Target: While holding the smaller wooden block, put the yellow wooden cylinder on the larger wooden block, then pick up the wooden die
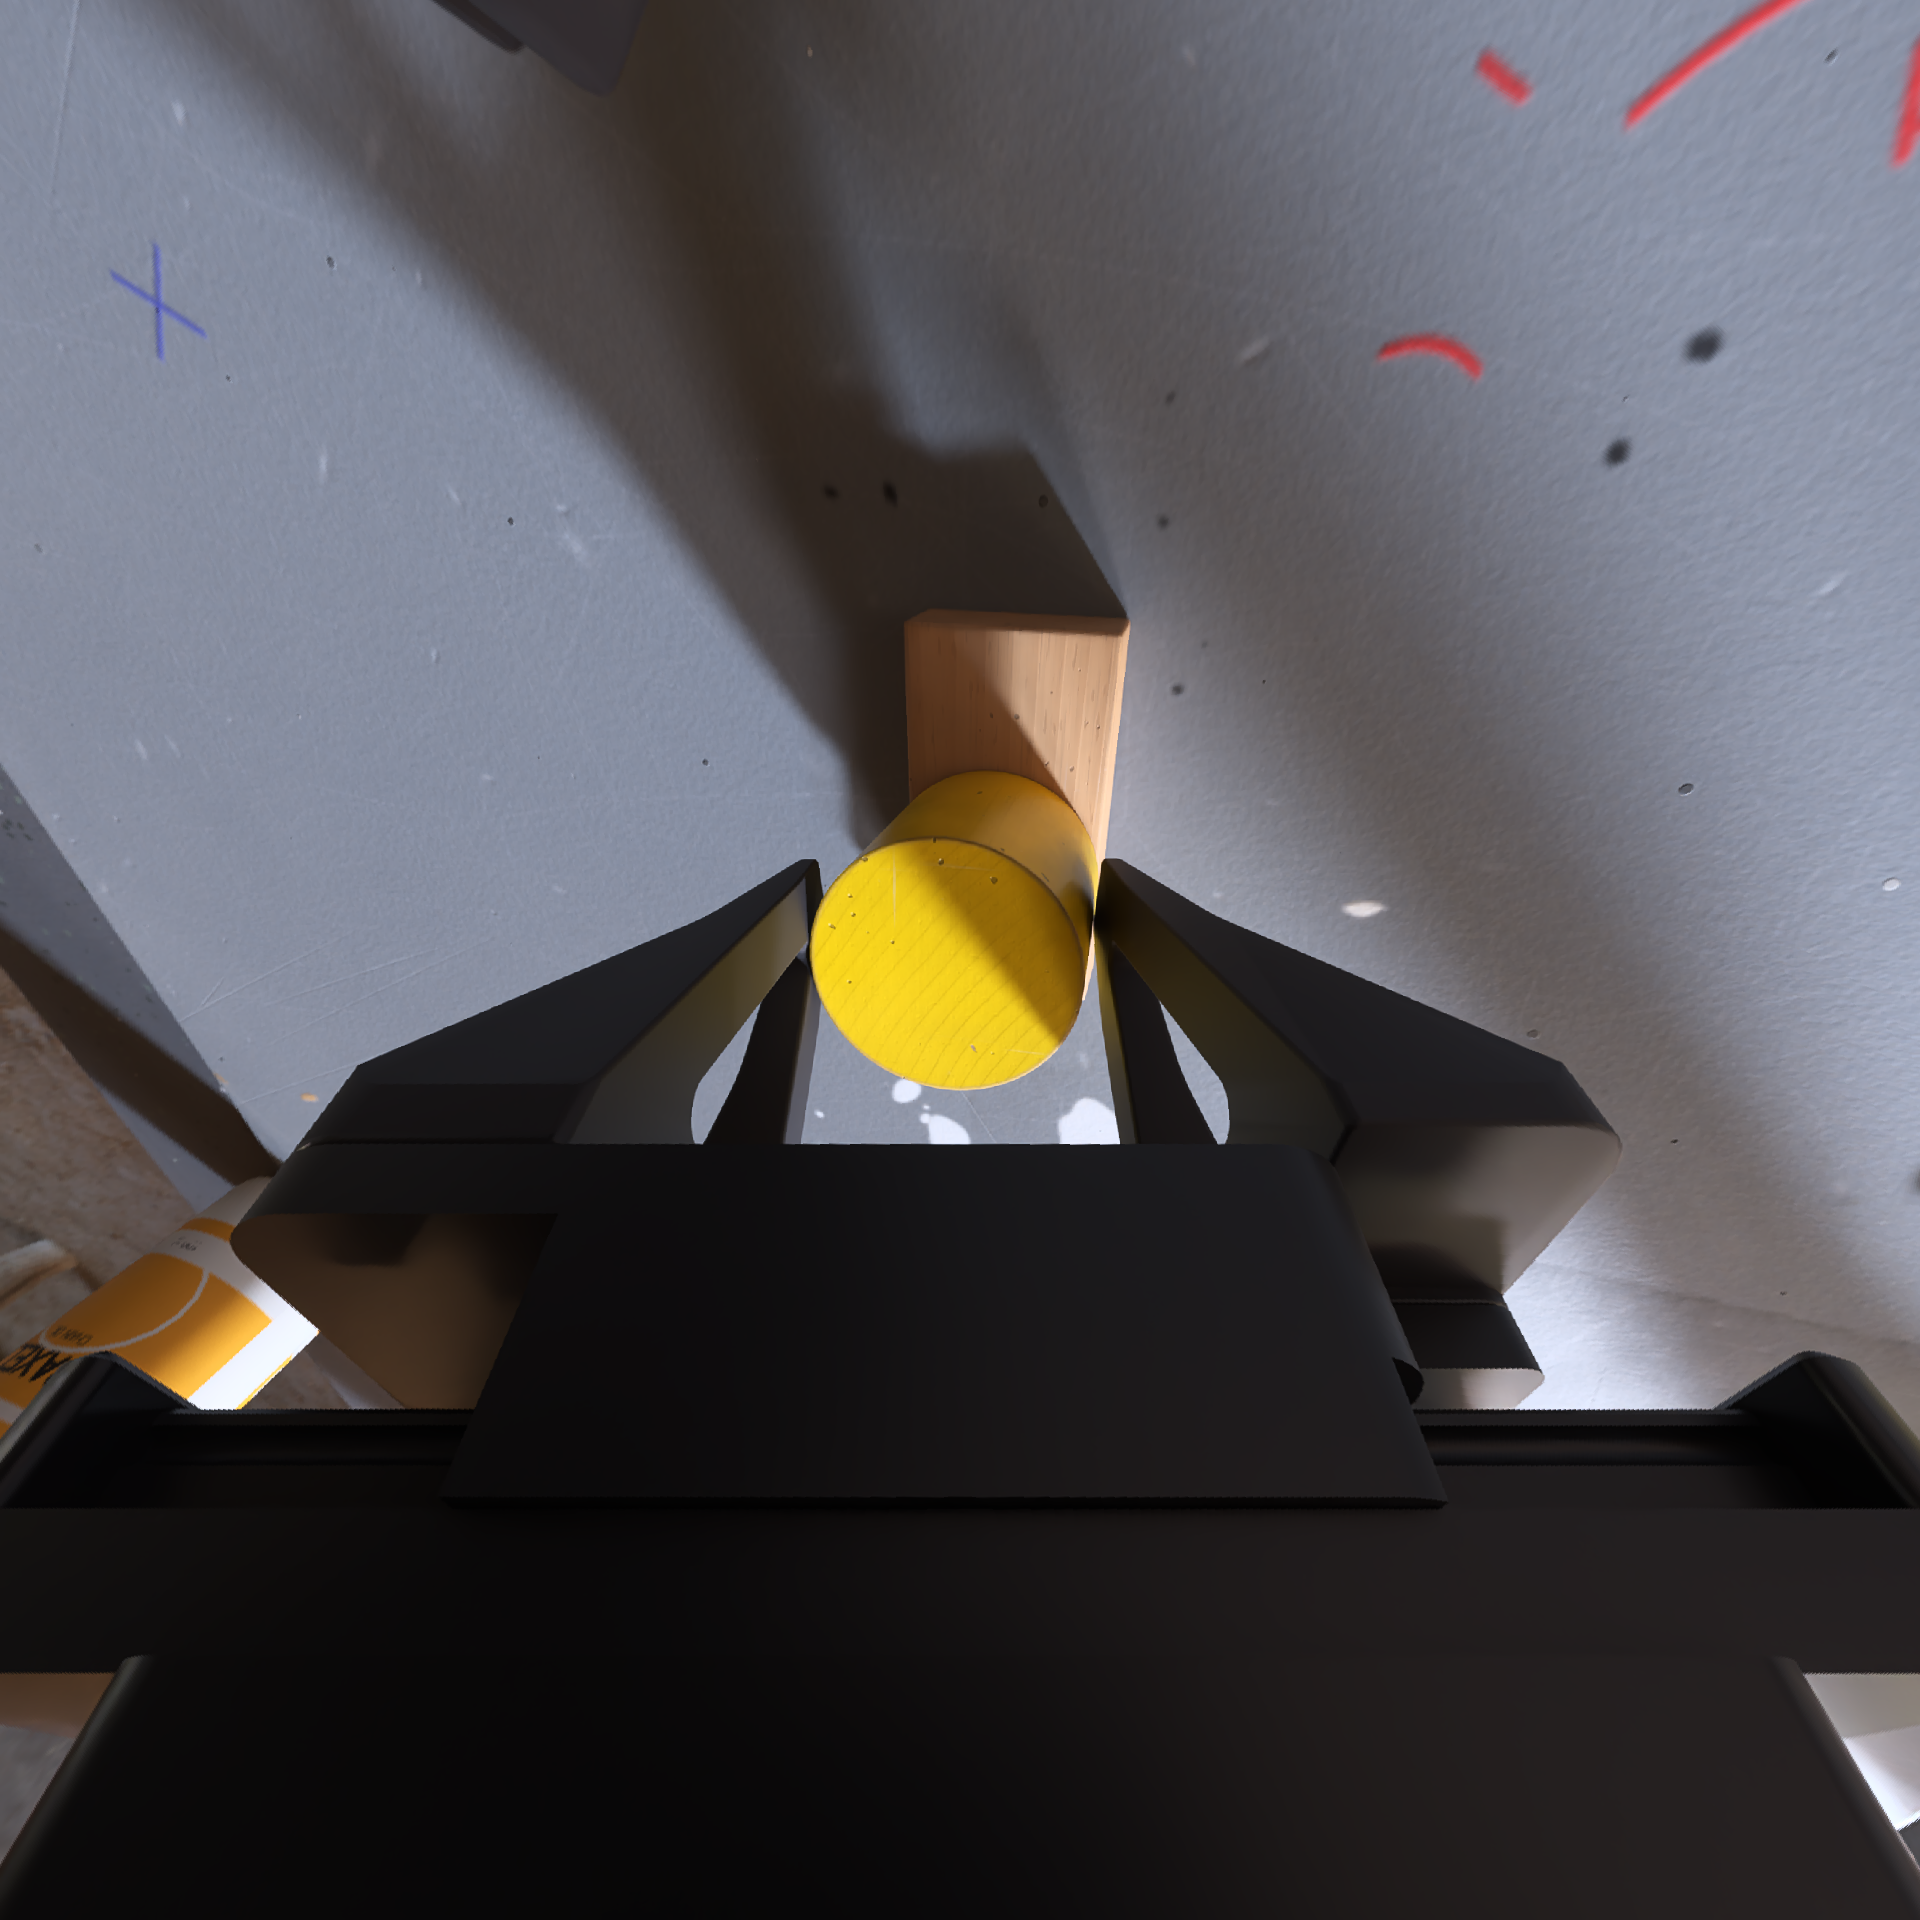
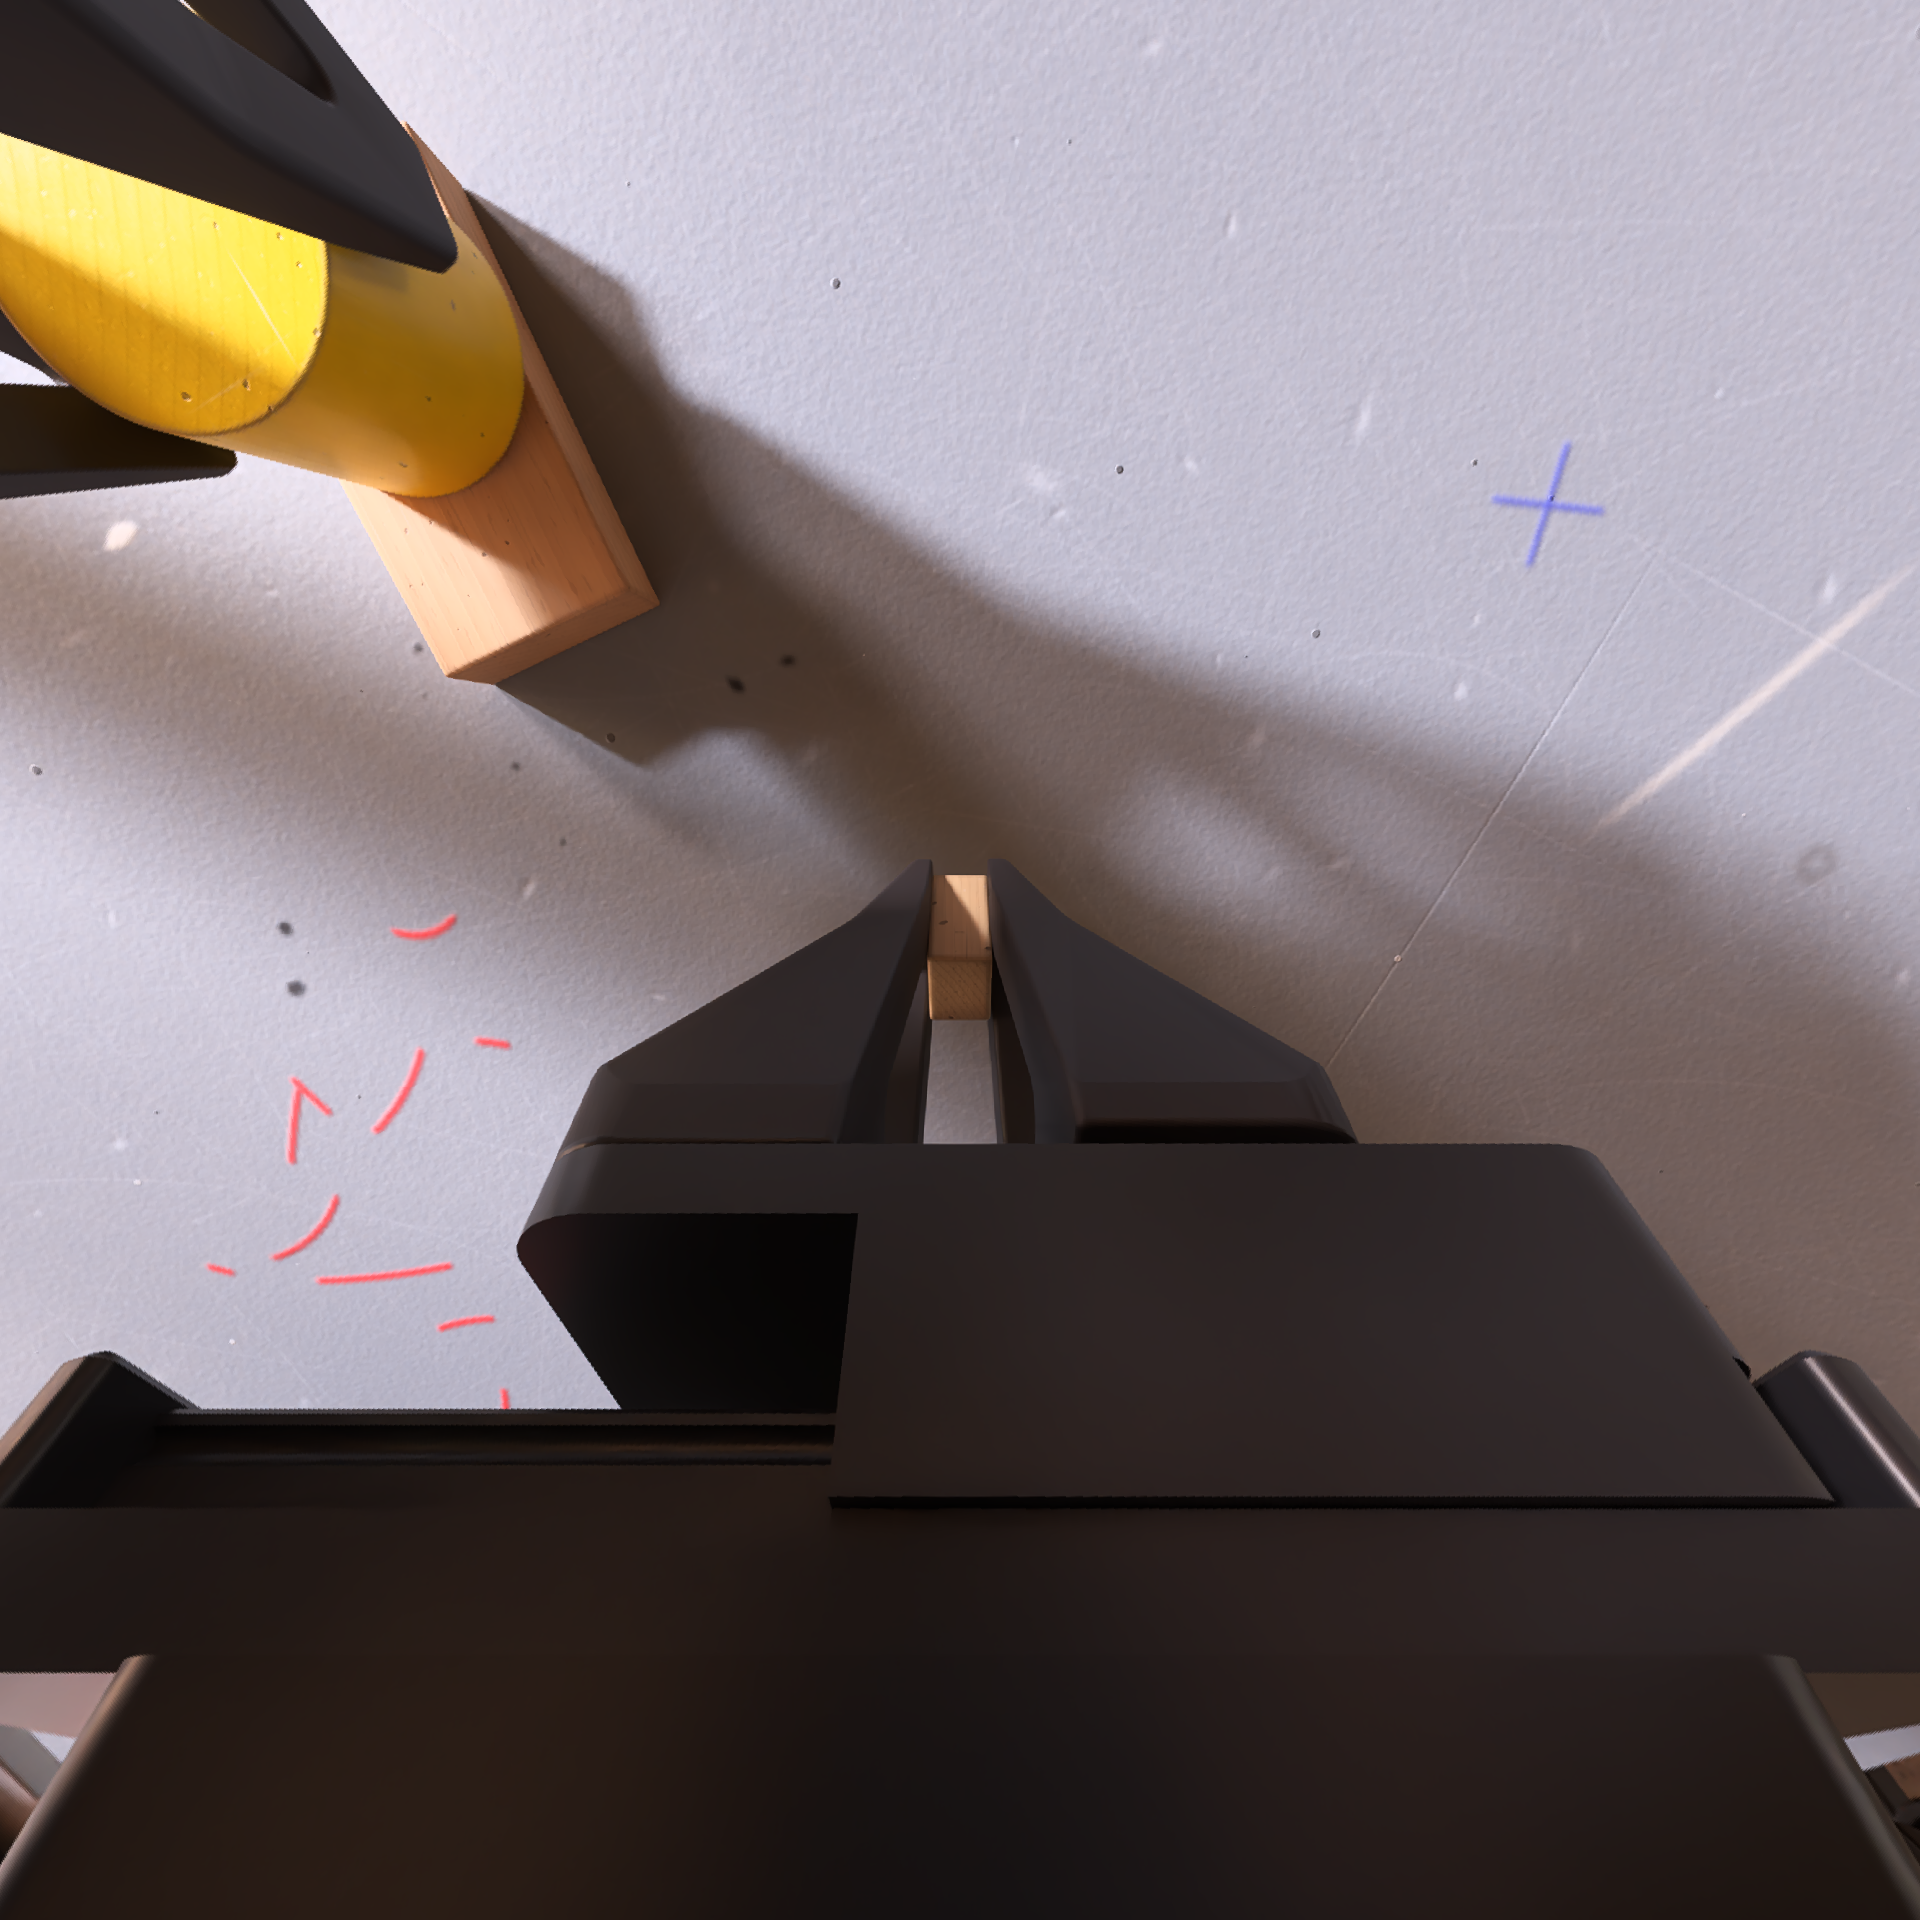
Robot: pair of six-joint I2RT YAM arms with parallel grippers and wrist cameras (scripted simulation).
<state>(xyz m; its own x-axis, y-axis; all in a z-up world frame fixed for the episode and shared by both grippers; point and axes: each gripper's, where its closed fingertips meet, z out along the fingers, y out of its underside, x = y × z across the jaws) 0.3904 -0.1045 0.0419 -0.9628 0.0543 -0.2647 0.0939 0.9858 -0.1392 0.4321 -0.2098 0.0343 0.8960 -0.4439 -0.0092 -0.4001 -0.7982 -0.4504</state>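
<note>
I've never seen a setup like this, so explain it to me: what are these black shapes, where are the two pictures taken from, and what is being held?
Each picture comes from a camera on a robot arm's wrist, looking along its two black fingers. In the left wrist view, the left gripper is shut on a yellow wooden cylinder, over a larger wooden block that lies on the grey table. In the right wrist view, the right gripper is shut on a smaller wooden block. The table bears red strokes and a blue cross. No die shows.
</note>
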